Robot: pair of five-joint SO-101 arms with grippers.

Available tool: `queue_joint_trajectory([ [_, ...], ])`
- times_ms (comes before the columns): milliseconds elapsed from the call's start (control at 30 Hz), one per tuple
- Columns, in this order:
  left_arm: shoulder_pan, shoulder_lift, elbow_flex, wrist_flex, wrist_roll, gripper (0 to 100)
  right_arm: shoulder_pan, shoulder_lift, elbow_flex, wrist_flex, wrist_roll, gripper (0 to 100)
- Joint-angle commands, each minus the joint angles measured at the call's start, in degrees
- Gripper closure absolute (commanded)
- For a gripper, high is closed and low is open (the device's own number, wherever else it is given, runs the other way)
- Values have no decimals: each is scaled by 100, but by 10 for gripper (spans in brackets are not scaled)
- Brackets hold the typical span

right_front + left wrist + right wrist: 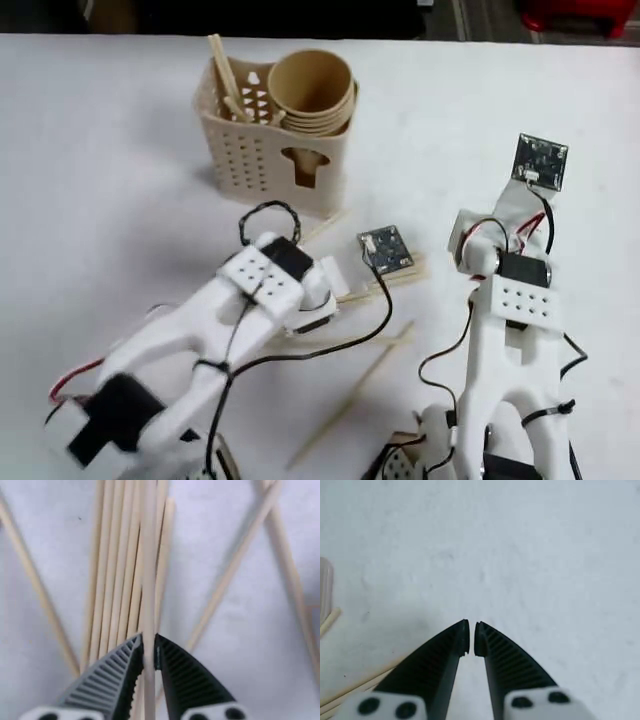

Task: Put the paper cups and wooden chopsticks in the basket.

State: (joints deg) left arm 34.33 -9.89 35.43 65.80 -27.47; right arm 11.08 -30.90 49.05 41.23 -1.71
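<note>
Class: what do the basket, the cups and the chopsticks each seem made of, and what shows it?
Basket: likely moulded plastic, matte beige, with regular holes. Cups: probably paper, tan, thin stacked rims. Chopsticks: pale bare wood, apparently unvarnished.

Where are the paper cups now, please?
In the high view, the paper cups sit stacked inside the basket at the far side of the table, with chopsticks standing beside them.

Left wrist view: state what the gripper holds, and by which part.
The left gripper pinches one wooden chopstick, partway along its shaft.
</note>
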Motion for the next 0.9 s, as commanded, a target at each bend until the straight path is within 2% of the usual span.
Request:
queue_joint_trajectory([
  [0,-295,-989,-290,299,44,979,57,-242,-158,-101,0,964],
  [200,-760,-2053,-554,721,26,979,57,-251,-167,-101,0,964],
  [367,-1015,-2712,-1538,1292,62,979,57,-233,-167,-101,0,964],
  [500,-1270,-2844,-2462,1424,79,979,57,-215,-167,-101,0,964],
  [700,-1587,-2677,-3754,1011,536,979,57,-215,-167,-101,0,964],
  [867,-1675,-2255,-4360,53,985,979,57,-215,-167,-101,0,964],
])
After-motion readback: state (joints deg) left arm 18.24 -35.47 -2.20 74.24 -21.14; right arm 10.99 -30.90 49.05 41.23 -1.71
